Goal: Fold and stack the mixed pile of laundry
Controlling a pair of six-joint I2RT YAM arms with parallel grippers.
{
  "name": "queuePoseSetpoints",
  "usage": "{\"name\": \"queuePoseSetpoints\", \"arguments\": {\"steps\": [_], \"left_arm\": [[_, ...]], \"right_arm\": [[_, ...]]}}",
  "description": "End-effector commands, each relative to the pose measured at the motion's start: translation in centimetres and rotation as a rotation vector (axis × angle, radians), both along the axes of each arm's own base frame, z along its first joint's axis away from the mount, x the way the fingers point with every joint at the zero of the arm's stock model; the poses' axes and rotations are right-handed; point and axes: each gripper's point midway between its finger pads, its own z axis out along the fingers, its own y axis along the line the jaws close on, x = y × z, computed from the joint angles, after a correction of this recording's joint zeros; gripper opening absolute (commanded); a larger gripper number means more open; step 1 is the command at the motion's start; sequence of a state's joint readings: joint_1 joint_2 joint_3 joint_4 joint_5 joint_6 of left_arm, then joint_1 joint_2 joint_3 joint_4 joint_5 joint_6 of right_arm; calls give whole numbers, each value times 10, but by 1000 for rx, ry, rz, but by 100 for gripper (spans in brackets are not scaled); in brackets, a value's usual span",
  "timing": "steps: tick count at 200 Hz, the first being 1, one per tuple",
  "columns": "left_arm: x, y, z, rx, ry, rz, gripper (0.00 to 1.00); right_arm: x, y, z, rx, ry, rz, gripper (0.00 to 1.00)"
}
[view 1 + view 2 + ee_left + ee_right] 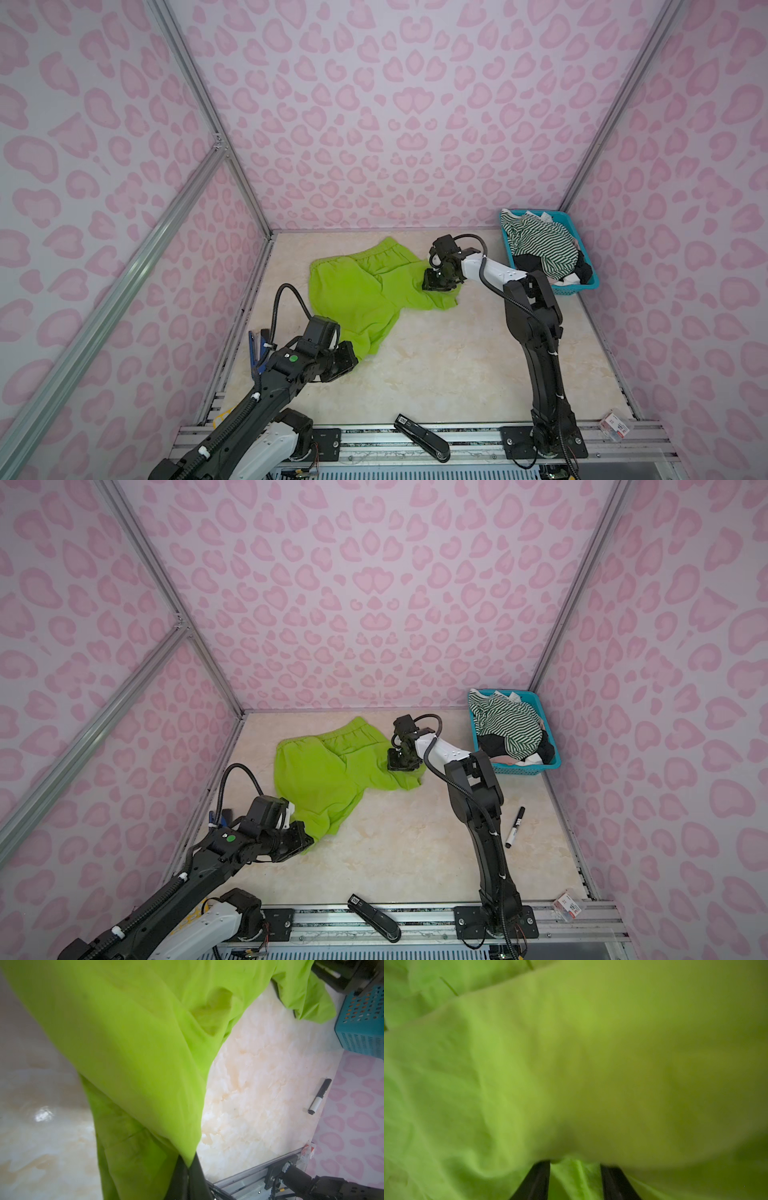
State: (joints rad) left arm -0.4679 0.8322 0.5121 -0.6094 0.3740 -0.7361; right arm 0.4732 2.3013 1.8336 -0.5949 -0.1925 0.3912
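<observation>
Left fingers (179,1180) pinch the shorts (357,291) at seven o'clock; right fingers (537,1182) at three, can't tell if holding. Best pull flat gently.

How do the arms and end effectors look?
The left arm and right arm are black with white shells and looping black ribbed cables. A green dot marks the left one. The left end effector and right end effector are black too.

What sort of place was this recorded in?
Probably a purpose-built robot test booth, not a home: pink heart-print wall panels on silver aluminium framing, a black robot arm bolted to a metal base rail, and a cream marble-look tabletop.
</observation>
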Motion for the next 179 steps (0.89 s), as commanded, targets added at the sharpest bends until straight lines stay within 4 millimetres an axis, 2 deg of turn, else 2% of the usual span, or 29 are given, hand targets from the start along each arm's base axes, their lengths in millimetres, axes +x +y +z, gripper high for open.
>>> {"name": "queuePoseSetpoints", "arguments": {"steps": [1, 12, 17, 27, 34, 43, 54, 65, 89, 103, 121, 131, 148, 179], "left_arm": [[8, -24, 22, -126, -87, -19, 3], [10, -34, 34, -170, -119, -43, 4], [13, -37, 41, -187, -134, -49, 5], [20, -36, 52, -175, -169, -40, 10], [28, -28, 59, -123, -197, -2, 19], [39, -11, 66, -23, -228, 68, 37], [53, 14, 76, 114, -268, 154, 59], [64, 32, 85, 235, -298, 193, 68], [90, 47, 107, 371, -342, 204, 71], [105, 51, 111, 395, -350, 213, 71], [123, 65, 107, 405, -341, 260, 70], [132, 75, 103, 390, -331, 297, 69], [140, 91, 93, 352, -306, 348, 68], [141, 107, 89, 343, -289, 384, 67]], "right_arm": [[11, -12, 14, -77, -23, 13, 44], [15, -13, 32, -95, -75, 26, 47], [16, -14, 52, -95, -116, 33, 48], [8, -14, 70, -108, -156, 53, 49], [-2, -14, 81, -113, -174, 68, 50], [-18, -11, 93, -105, -189, 93, 51], [-45, -9, 97, -90, -177, 126, 52], [-74, -5, 98, -64, -157, 159, 53], [-147, 6, 71, -1, -52, 216, 54], [-185, 23, 57, 54, 8, 256, 54], [-217, 51, 43, 105, 30, 310, 57], [-226, 64, 35, 121, 37, 323, 58], [-230, 84, 27, 138, 48, 327, 59], [-223, 106, 9, 126, 66, 305, 58]]}}
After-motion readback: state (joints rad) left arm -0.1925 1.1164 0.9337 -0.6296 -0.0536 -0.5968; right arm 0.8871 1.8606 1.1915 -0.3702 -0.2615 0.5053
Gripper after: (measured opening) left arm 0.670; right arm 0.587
